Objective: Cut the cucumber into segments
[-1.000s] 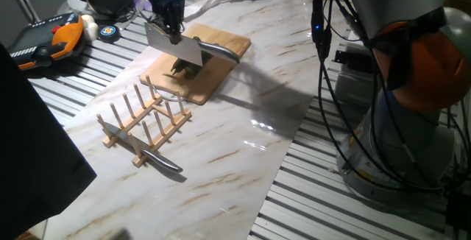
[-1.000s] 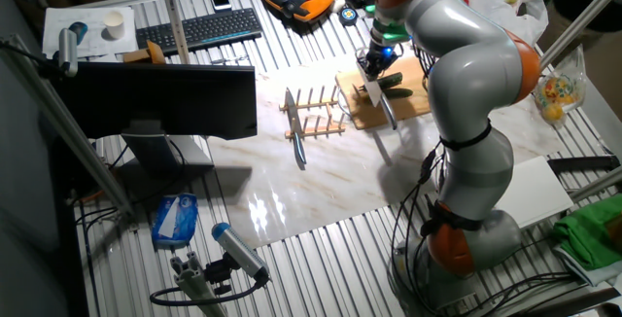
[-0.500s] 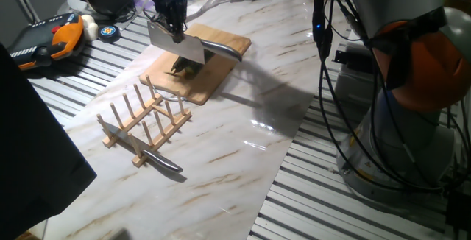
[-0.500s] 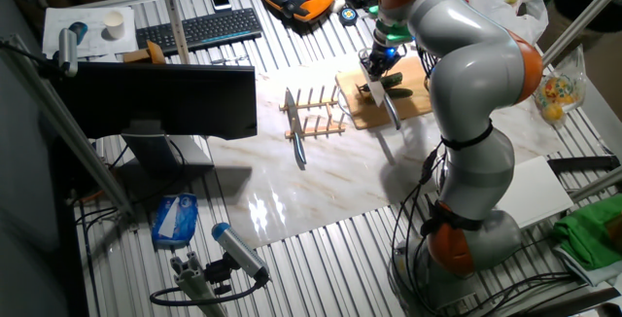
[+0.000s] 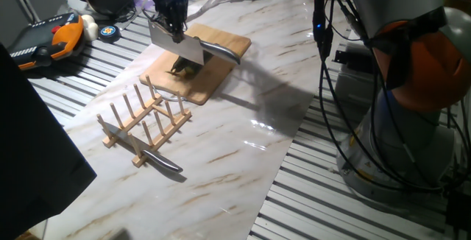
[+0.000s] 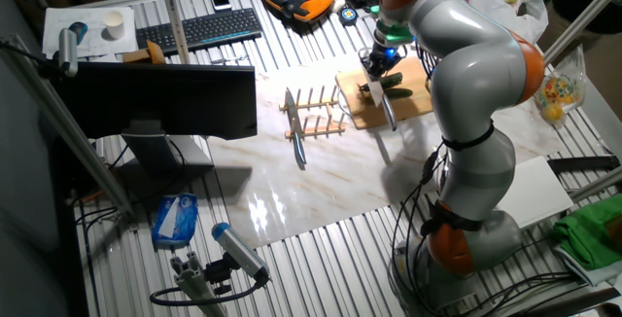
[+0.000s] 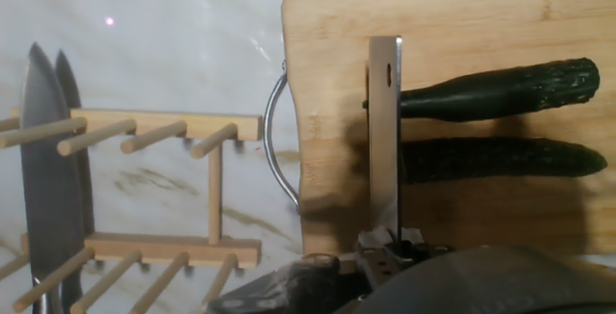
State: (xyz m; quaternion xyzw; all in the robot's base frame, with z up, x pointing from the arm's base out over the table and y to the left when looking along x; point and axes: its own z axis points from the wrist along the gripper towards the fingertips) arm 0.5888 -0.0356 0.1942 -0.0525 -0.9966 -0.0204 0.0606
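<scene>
2 fixed cams roughly same side, hand cam overhead, all share board [image 7: 452, 25]

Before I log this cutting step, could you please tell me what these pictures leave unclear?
- Hand view: the cleaver blade covers the left ends of both cucumber lengths, so whether it has cut through is hidden.
- Hand view: the end effector is cropped by the bottom edge and dark; its grip is unreadable.
- Both fixed views: the cucumber is too small to count pieces; in one the cleaver partly covers it.

dark green cucumber [image 7: 496, 90], tan board [image 7: 462, 25] (pale wood), white-veined table [image 5: 243, 122]

Cleaver blade [image 7: 384, 131] above two cucumbers [image 7: 496, 90], wooden board [image 7: 327, 83]
</scene>
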